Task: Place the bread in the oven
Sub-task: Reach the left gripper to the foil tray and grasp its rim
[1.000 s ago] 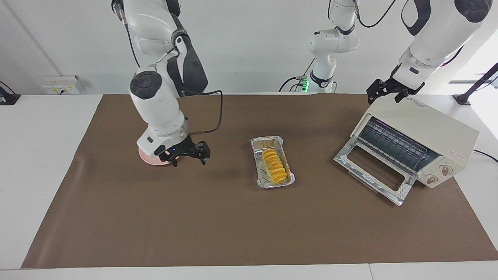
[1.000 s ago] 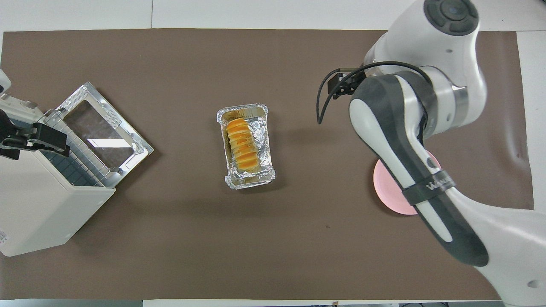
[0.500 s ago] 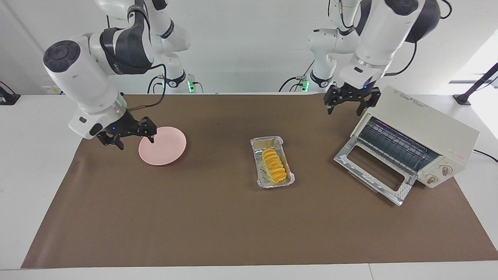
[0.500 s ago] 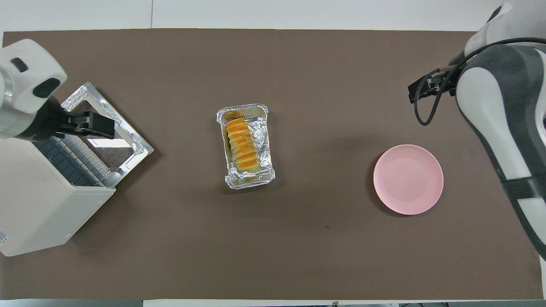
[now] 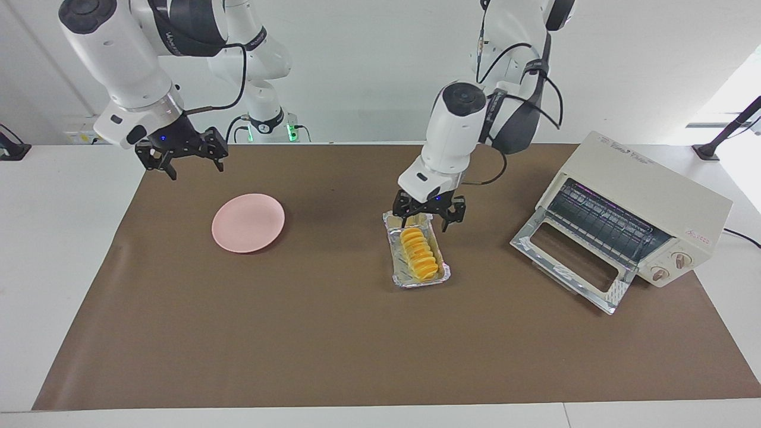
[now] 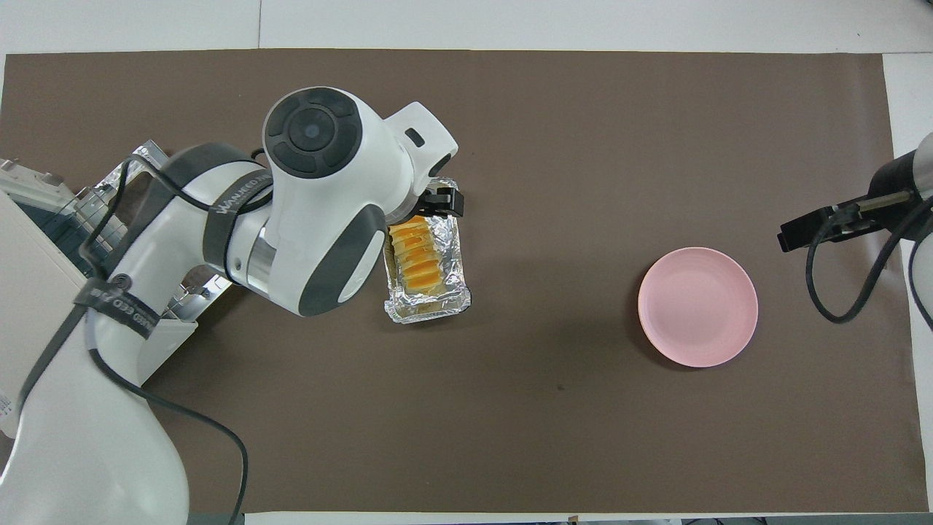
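Note:
The bread [image 5: 419, 254], a ridged golden-yellow loaf, lies in a crinkled foil tray [image 5: 410, 280] at mid-table; it also shows in the overhead view [image 6: 417, 259]. My left gripper [image 5: 428, 221] is open and empty, well above the tray's end farther from the robots. In the overhead view the left arm hides part of the tray, and only the gripper's tip [image 6: 436, 204] shows. The cream oven [image 5: 648, 196] stands at the left arm's end, its glass door [image 5: 571, 264] dropped open. My right gripper [image 5: 181, 163] is open and empty, raised high over the mat, toward the right arm's end.
A round pink plate [image 5: 248, 222] lies toward the right arm's end of the table, also in the overhead view [image 6: 697, 306]. A brown mat [image 5: 297, 333] covers the table. The oven's open door reaches toward the foil tray.
My left gripper has swung from beside the oven's top to well above the foil tray. My right gripper has lifted and moved mostly sideways, toward the right arm's end of the table.

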You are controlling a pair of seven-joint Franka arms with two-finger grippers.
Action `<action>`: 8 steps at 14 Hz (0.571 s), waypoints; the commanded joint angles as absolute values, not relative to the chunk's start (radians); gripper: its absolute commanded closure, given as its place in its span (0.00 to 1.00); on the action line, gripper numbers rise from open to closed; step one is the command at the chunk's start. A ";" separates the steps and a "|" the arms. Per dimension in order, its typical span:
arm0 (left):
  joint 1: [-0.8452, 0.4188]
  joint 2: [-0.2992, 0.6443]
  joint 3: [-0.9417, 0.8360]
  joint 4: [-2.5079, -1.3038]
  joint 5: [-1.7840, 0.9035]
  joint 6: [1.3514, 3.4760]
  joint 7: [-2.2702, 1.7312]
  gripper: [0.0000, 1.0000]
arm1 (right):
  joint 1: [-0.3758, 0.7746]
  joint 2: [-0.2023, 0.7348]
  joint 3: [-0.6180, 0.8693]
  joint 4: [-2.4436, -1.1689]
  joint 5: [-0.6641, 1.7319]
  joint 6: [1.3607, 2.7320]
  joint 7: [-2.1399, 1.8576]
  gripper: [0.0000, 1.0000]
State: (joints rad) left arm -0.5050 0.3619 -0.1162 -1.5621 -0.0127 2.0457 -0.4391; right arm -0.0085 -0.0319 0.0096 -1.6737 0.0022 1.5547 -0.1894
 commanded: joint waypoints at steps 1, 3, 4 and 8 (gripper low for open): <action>-0.578 0.437 -0.094 -1.539 0.009 2.077 -0.480 0.00 | -0.046 -0.075 0.021 -1.727 -0.009 1.551 -0.202 0.00; -0.594 0.494 -0.094 -1.551 0.058 2.120 -0.527 0.00 | -0.061 -0.074 0.021 -1.727 -0.009 1.555 -0.201 0.00; -0.598 0.497 -0.094 -1.561 0.058 2.143 -0.535 0.00 | -0.064 -0.072 0.021 -1.724 -0.017 1.557 -0.199 0.00; -0.621 0.531 -0.094 -1.569 0.060 2.187 -0.540 0.00 | -0.066 -0.069 0.021 -1.717 -0.031 1.562 -0.201 0.00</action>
